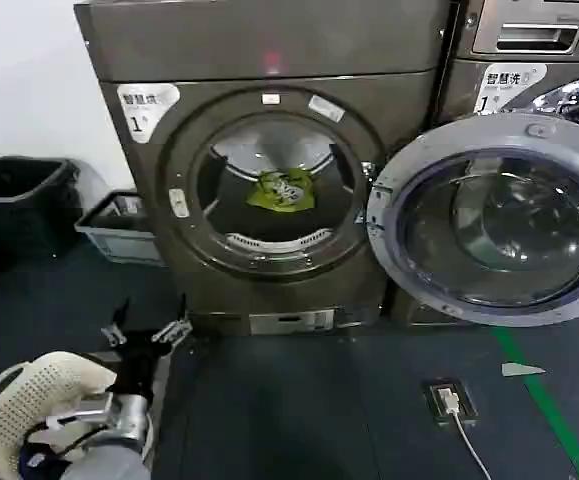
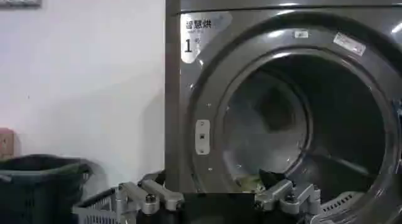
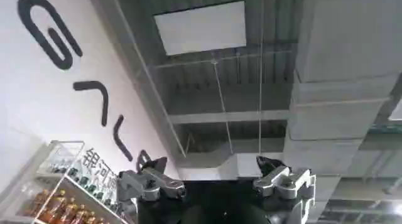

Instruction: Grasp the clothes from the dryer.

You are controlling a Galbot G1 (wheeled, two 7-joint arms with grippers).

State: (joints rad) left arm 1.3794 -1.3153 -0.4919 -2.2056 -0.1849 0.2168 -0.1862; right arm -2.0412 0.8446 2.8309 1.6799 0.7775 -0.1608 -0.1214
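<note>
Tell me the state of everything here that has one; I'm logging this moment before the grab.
dryer: door swung open, red light on
clothes: crumpled inside the drum, not held
left hand: open, empty, low before the dryer
right hand: open, empty, pointing at the ceiling

The head view looks forward and down from high up, well back from the dryer (image 1: 269, 170), taking in its whole front, the open door (image 1: 489, 220) swung to its right and the dark floor (image 1: 349, 400) before it. The left wrist view sits low and near the dryer (image 2: 188, 118), facing its porthole (image 2: 301, 118) level on. Both share the porthole and the "1" sticker (image 1: 147, 106). The right wrist view faces upward, away from the dryer, at the ceiling (image 3: 251, 87).
</note>
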